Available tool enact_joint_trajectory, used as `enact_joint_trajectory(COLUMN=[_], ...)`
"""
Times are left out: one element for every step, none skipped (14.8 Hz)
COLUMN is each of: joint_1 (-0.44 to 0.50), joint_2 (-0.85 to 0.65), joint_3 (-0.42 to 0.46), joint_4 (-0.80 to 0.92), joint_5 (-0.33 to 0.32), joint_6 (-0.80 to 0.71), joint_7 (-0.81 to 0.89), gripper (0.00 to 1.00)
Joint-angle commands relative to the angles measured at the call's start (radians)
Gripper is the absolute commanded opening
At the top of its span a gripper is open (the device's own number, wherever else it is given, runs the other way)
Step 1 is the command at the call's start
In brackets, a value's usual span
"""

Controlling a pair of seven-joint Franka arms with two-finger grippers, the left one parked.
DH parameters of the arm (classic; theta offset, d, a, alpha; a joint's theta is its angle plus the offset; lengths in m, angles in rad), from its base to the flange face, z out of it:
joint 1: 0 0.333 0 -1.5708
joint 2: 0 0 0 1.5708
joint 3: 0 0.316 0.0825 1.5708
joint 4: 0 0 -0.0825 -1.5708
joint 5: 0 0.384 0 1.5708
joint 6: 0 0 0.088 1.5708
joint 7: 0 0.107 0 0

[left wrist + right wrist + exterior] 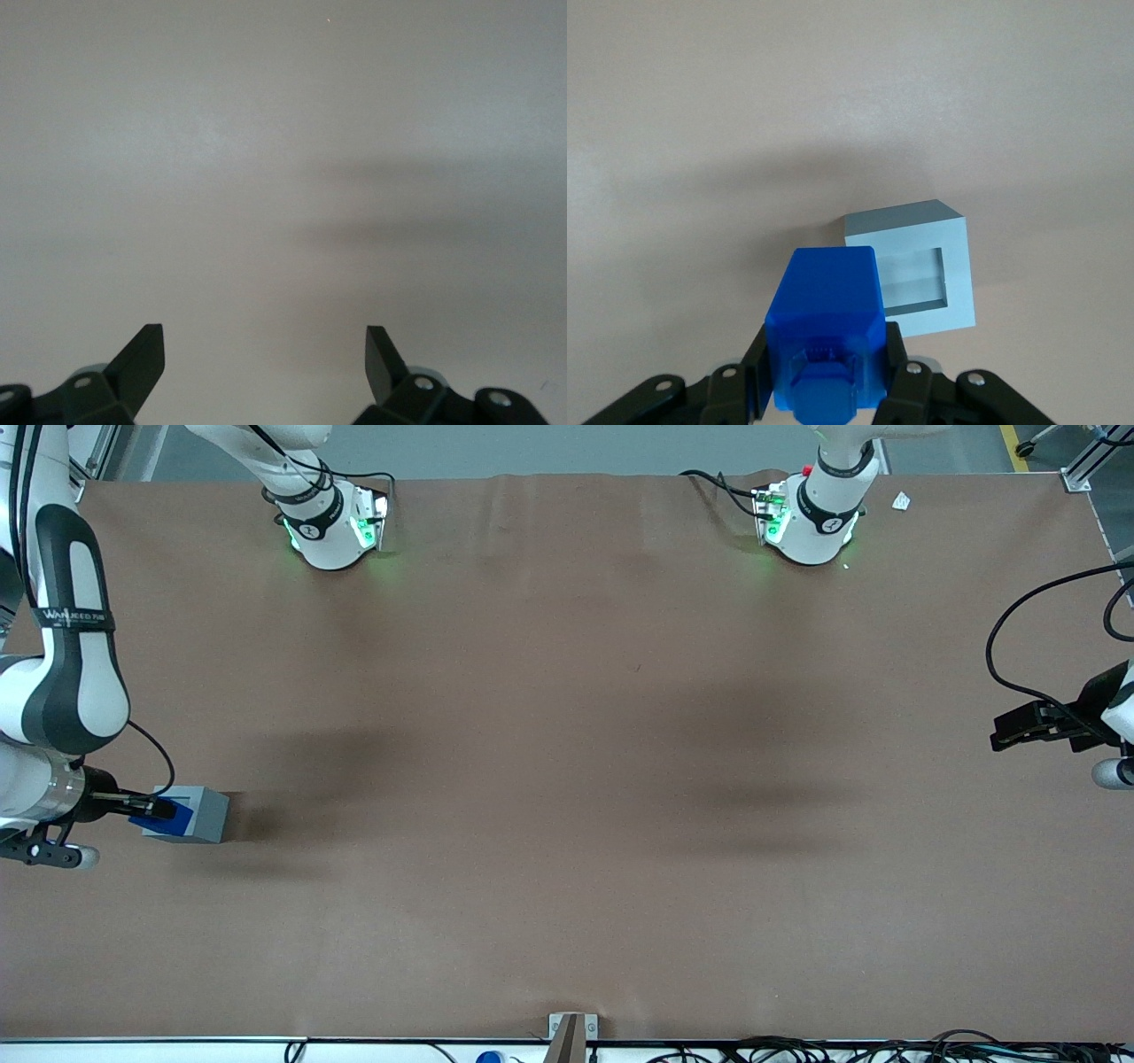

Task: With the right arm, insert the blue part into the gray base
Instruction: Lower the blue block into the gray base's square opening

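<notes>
Blue plastic sits clamped between the black fingers (899, 376) right now: the gripper (824, 390) of the right arm (66, 682) is pinching the blue part (826, 332) by its two side faces, jaws pressed onto it, so the block juts out ahead of the fingertips with its leading end free. That grip makes sense, since a clear nose is what has to enter the recess. The base (921, 270) stands on the brown cloth (567, 779) at the working arm's end of the table, its square recess open and unobstructed, which looks like the reason the part is being carried high instead of slid along the cloth. From the front camera the blue part (164, 817) overlaps the base (199, 813) on the side facing the gripper (146, 808), hovering just above and beside it, not yet over the opening. From the wrist camera the part covers one edge of the base, while most of the recess shows beside it. My read: alignment is not done, and a sideways shift toward the recess comes before any descent. Whether part and base are touching, I cannot tell.
</notes>
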Motion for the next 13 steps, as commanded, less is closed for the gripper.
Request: enact_joint_trajectory(joint_1=[-0.043,-0.045,-0.055,-0.061,-0.069,-0.069,-0.069,-0.069,-0.072,-0.078,-0.081,-0.081,-0.081], joint_2=[0.011,0.011,0.011,0.011,0.011,0.011,0.011,0.009,0.009,0.009,0.009,0.009,0.005], joint_3=[0.014,0.016,0.016,0.016,0.016,0.016,0.016,0.016,0.016,0.016,0.016,0.016,0.016], joint_4=[0.019,0.016,0.011,0.003,-0.01,-0.018,-0.023,-0.033,-0.044,-0.053,-0.055,-0.06,-0.073], joint_5=[0.008,0.008,0.008,0.008,0.008,0.008,0.008,0.008,0.008,0.008,0.008,0.008,0.008], joint_6=[-0.01,-0.01,-0.01,-0.008,0.0,0.009,0.018,0.036,0.052,0.064,0.067,0.067,0.069], joint_7=[-0.014,-0.032,-0.046,-0.061,-0.073,-0.077,-0.084,-0.118,-0.158,-0.176,-0.181,-0.182,-0.182], gripper=[0.0,0.0,0.0,0.0,0.0,0.0,0.0,0.0,0.0,0.0,0.0,0.0,0.0])
